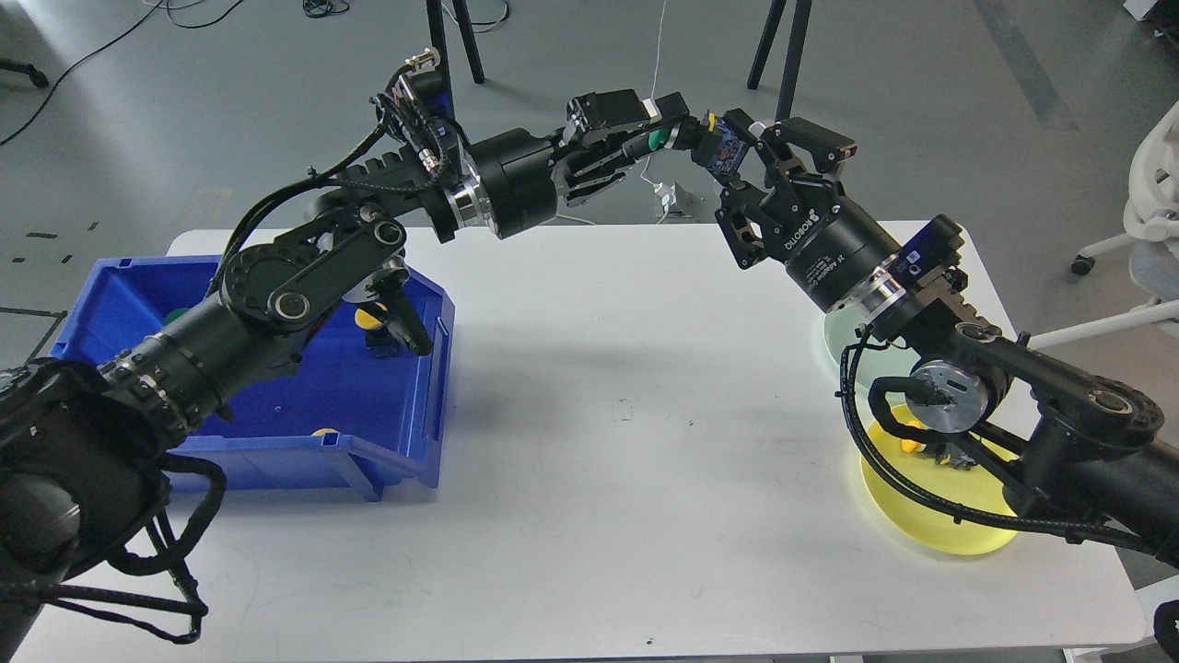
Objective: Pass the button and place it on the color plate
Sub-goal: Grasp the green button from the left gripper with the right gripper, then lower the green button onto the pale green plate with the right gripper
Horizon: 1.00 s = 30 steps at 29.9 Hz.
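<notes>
A green-capped button (656,140) with a black body and a blue rear end is held in the air above the table's far edge. My left gripper (636,143) is open around its green end. My right gripper (732,166) is shut on the button's blue rear end. A yellow plate (930,529) lies at the table's right front with a yellow button (910,440) on it, partly hidden by my right arm. A pale green plate (834,339) lies behind it, mostly hidden by my right wrist.
A blue bin (405,451) stands at the left of the white table (626,479), with yellow buttons (371,318) inside, partly covered by my left arm. Tripod legs (783,55) stand behind the table. A white chair (1151,193) is at the far right.
</notes>
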Motion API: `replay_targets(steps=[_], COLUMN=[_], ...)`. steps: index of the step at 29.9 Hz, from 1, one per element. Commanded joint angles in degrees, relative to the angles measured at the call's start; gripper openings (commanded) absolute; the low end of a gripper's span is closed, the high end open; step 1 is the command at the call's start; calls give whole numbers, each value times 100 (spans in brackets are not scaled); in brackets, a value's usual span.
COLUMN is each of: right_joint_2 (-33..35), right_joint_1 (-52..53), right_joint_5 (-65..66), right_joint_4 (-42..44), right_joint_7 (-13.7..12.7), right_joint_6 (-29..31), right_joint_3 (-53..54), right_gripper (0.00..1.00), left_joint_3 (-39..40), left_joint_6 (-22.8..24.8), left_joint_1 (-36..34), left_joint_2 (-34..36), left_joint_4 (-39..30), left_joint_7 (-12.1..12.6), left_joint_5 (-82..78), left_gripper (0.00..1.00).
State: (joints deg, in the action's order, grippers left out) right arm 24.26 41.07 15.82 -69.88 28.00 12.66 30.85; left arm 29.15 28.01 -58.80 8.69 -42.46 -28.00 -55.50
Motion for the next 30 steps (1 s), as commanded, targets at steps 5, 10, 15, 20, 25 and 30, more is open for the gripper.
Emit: replay_targets(steps=[5, 10, 15, 20, 25, 30], right_joint_2=[9, 219, 676, 1160, 1301, 1213], right_joint_1=[-11, -55, -239, -643, -1170, -1434], right_joint_5=[0, -9, -9, -27, -35, -62], right_joint_4=[0, -8, -149, -62, 543, 1563], right_joint_7=[0, 0, 0, 0, 0, 0], right_joint_6=[0, 0, 0, 96, 105, 123], right_joint_3=[26, 96, 219, 527, 843, 861], right_gripper=[24, 24, 24, 24, 24, 24], left_joint_3=[-6, -6, -6, -6, -6, -6], left_joint_6=[-1, -1, -1, -1, -1, -1], left_joint_1=[9, 9, 9, 9, 17, 17], left_joint_2=[1, 1, 1, 1, 1, 1], left_joint_4=[0, 0, 0, 0, 0, 0], left_joint_7=[0, 0, 0, 0, 0, 0], left_joint_5=[153, 153, 153, 153, 153, 153], left_gripper=[75, 76, 76, 76, 77, 77])
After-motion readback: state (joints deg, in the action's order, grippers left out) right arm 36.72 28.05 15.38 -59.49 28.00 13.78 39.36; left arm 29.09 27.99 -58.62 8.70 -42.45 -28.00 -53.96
